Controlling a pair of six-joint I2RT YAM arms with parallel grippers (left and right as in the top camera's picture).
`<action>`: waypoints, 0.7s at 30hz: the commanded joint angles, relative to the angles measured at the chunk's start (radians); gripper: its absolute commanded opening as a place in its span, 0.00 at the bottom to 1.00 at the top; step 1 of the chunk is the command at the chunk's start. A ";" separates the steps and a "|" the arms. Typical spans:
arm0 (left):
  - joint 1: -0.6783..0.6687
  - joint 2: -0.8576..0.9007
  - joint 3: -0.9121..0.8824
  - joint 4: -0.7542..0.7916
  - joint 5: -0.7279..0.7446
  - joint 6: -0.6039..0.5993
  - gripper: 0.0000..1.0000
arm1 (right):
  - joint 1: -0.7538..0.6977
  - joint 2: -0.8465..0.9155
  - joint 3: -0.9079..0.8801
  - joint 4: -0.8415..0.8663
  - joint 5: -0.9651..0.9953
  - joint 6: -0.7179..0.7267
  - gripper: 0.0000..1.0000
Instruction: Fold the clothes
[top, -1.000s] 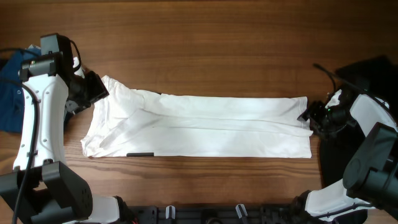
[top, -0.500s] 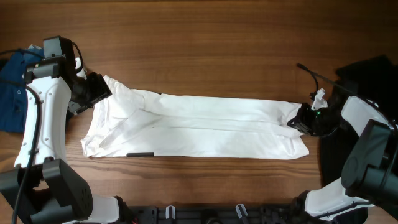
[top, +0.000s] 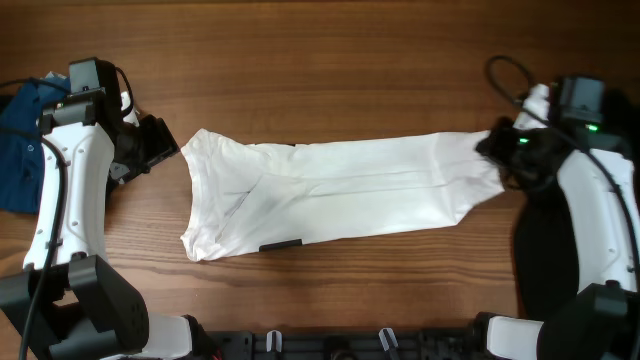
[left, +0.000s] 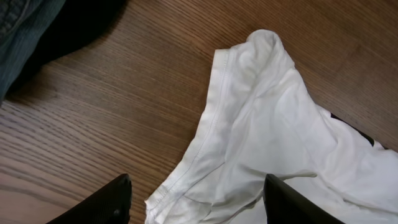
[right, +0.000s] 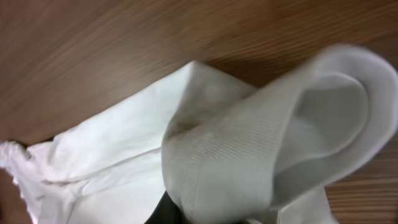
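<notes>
The clothes are one white T-shirt (top: 340, 190), folded into a long band that lies slantwise across the wooden table. A small dark tag (top: 280, 243) shows on its near edge. My right gripper (top: 497, 150) is shut on the shirt's right end and holds it off the table. In the right wrist view, ribbed white cloth (right: 249, 155) bunches over the jaws and hides the fingertips. My left gripper (top: 165, 152) stands open, just left of the shirt's left end and apart from it. The left wrist view shows its gripper (left: 196, 205) with a hemmed edge of the shirt (left: 214, 134) between its spread fingers, untouched.
A blue garment (top: 15, 150) lies at the table's left edge behind my left arm, and also shows as dark cloth (left: 25, 25) in the left wrist view. A black cloth (top: 535, 260) covers the right edge under my right arm. A cable (top: 500, 75) loops above the right wrist.
My right gripper shut on the shirt's right end, then lifted it and pulled it right and back. The whole shirt slid right, away from my left gripper. The left arm stayed put.
</notes>
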 joint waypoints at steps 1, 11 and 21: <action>-0.006 -0.007 -0.008 0.003 0.024 0.020 0.67 | 0.192 -0.004 0.014 0.032 -0.014 0.150 0.04; -0.006 -0.007 -0.008 0.002 0.024 0.021 0.68 | 0.647 0.241 0.014 0.199 -0.048 0.481 0.45; -0.006 -0.007 -0.008 -0.005 0.024 0.021 0.68 | 0.537 0.196 0.006 0.098 -0.015 0.465 0.28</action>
